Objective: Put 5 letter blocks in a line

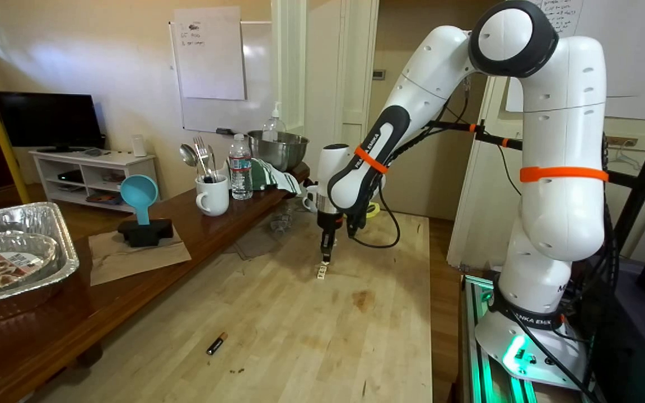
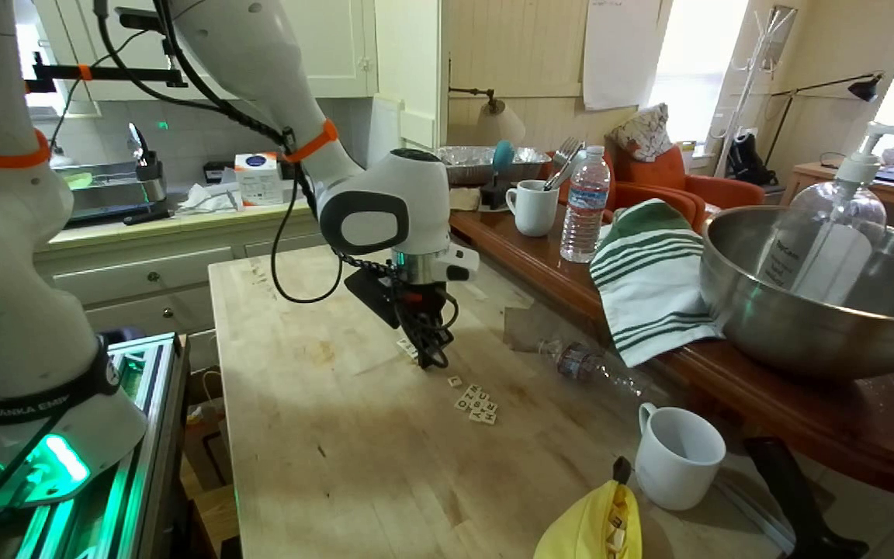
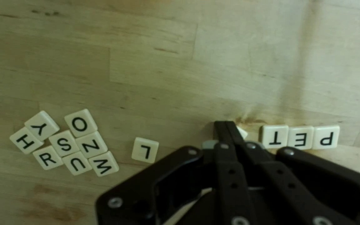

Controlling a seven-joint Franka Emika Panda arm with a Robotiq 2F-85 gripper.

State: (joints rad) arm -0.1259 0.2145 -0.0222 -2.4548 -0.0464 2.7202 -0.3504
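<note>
Pale wooden tabletop; black two-fingered gripper fully closed, nothing visibly held. Small square cream letter tiles: probably light, rigid, slippery; pinch opposite edges.

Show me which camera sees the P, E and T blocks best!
The wrist view. There the P, E and T blocks look big, and you can read them, though upside down. Both exterior views show that row tiny, near the jaws, with letters too small to read surely.

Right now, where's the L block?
In the wrist view, the L block lies between the clustered blocks at left and the claw at right.
</note>
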